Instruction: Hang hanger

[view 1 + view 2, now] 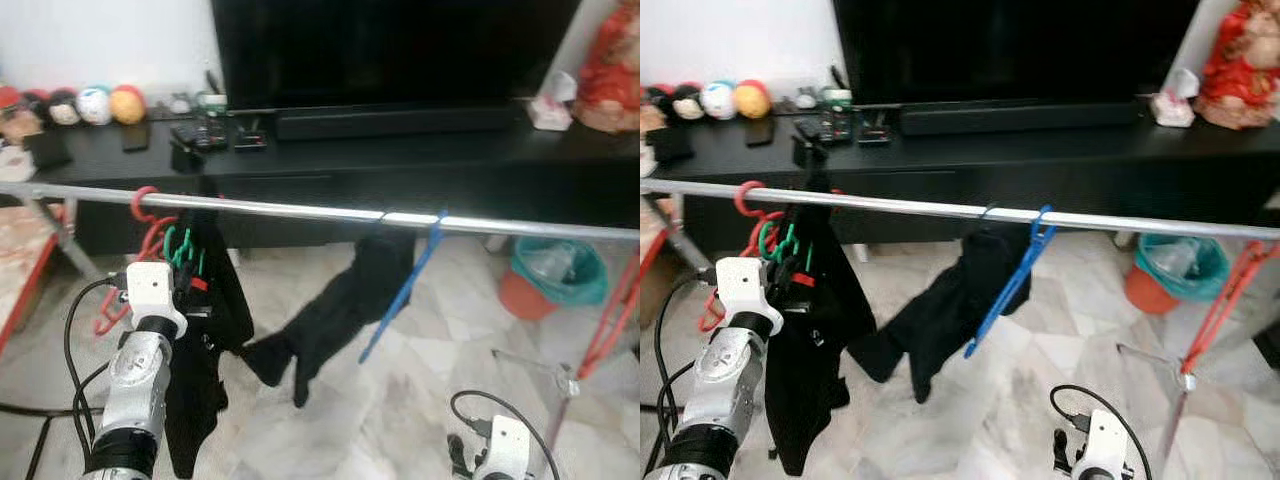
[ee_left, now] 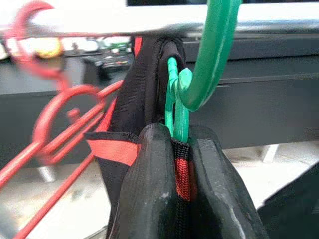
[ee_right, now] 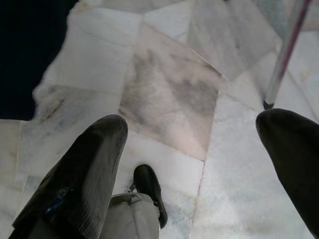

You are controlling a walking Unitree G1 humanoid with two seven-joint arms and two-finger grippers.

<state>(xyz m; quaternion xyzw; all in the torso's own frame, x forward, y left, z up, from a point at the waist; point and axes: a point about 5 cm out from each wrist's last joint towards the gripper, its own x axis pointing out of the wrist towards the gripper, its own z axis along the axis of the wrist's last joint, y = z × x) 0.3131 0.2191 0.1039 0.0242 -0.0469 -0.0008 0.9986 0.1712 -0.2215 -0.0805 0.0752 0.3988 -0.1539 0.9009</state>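
Observation:
A green hanger carrying a black garment with red trim is held with its hook in front of the silver rail. My left gripper is shut on the hanger's neck and the garment's collar, just under the rail at its left part. In the left eye view the green hanger shows just above the left wrist. My right gripper hangs low at the right, open, with marble floor between its fingers.
Red hangers hang left of the green one. Another black garment and a blue hanger hang mid-rail. A black TV cabinet stands behind, a green bin and the red rack leg at right.

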